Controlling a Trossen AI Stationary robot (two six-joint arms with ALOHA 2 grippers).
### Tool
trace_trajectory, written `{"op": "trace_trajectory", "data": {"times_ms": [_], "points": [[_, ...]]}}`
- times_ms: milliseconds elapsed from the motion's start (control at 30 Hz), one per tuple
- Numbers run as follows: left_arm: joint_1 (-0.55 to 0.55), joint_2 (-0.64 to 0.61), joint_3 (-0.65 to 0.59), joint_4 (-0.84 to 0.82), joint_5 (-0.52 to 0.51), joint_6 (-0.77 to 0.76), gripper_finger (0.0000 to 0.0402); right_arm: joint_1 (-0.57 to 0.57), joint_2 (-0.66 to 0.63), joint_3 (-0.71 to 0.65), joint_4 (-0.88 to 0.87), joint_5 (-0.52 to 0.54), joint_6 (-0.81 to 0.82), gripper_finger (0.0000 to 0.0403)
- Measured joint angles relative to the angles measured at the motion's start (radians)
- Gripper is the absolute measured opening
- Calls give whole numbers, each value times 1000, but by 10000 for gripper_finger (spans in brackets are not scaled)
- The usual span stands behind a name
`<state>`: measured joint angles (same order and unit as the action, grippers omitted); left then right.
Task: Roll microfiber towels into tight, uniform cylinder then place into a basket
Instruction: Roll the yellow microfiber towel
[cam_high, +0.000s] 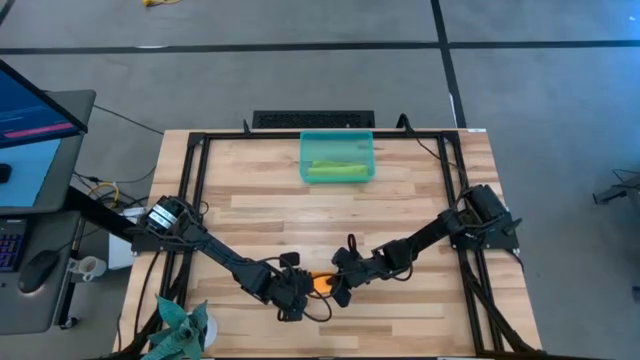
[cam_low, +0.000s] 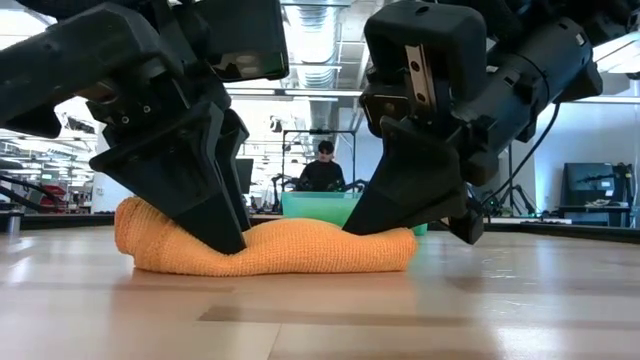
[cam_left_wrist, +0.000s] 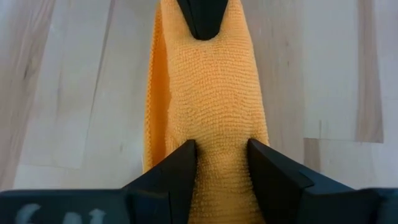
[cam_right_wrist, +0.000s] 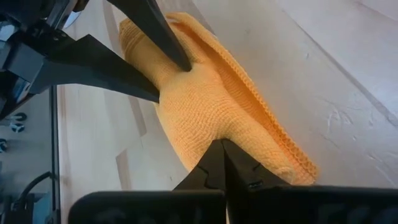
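- High view: the rolled orange towel (cam_high: 320, 283) is lying near the worktop's (cam_high: 260, 210) front edge, mostly hidden by both arms; the basket (cam_high: 338, 139) near the back edge is holding the green towel (cam_high: 335, 171).
- Low view: the nubbly roll is lying sideways, long axis running left-right.
- Left wrist view: the left tool (cam_left_wrist: 221, 163) is straddling and gripping the roll.
- Right wrist view: the right tool (cam_right_wrist: 222, 163) is pressing its closed tips into the roll.

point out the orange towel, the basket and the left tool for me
orange towel (cam_low: 300, 250), low view, middle of the roll's front side.
basket (cam_high: 304, 160), high view, its left wall.
left tool (cam_left_wrist: 222, 163), left wrist view, midway between its fingertips, closed around the towel roll.
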<state>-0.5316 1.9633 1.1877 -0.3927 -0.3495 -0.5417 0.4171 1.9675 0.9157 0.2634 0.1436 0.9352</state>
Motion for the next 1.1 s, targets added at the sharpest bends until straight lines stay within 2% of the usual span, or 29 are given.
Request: {"op": "trace_trajectory", "data": {"times_ms": [367,633,800,967,1100], "points": [[7,0,-2,-20,-48,11,212,0,0,-1,0,3,0,10],[-6,-9,94,-120,-59,2,217,-1,0,-1,-1,3,0,12],[-50,-55,160,-194,-157,-1,217,-1,0,-1,0,2,0,12],[-96,-66,159,-125,-289,5,217,-1,0,-2,2,2,0,12],[-96,-35,107,13,-295,4,217,0,0,-2,2,1,0,12]]}}
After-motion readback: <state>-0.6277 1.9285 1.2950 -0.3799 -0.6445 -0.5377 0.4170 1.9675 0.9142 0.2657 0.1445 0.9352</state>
